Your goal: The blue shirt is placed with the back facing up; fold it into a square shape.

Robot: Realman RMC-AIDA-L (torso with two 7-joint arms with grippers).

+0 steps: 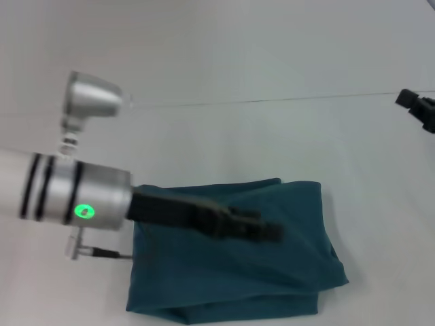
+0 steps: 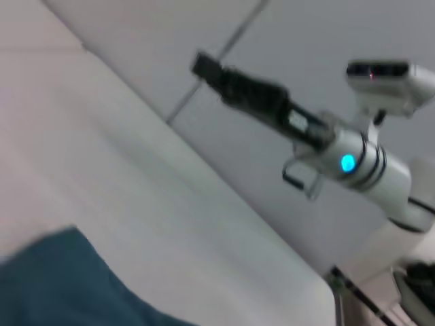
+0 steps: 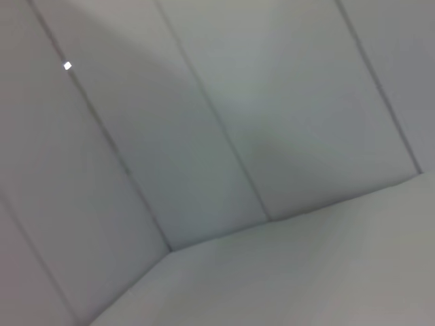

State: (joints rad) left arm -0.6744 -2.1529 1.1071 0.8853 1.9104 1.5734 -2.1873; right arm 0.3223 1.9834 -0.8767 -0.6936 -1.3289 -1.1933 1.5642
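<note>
With the blue shirt (image 1: 231,272) folded nearly square, left gripper (image 1: 272,231) above it, fingers half open and opening, final squaring remains.

Readable text: none in any view.
Dark teal-blue folded cloth shirt (image 1: 231,272): only plain fabric shows in the head view, no lettering; the corner seen in the left wrist view is plain as well.
Silver cylindrical wrist housing of the left arm (image 1: 81,193): a round green light at about 6 o'clock on its face, with no legible mark in it.
White cylindrical wrist housing of the right arm (image 2: 360,163): a round blue light, no characters legible.
Small pale patch on the black right gripper body (image 2: 297,121): possibly a label, too blurred to read.
Right wrist view: bare pale panels, nothing written.
</note>
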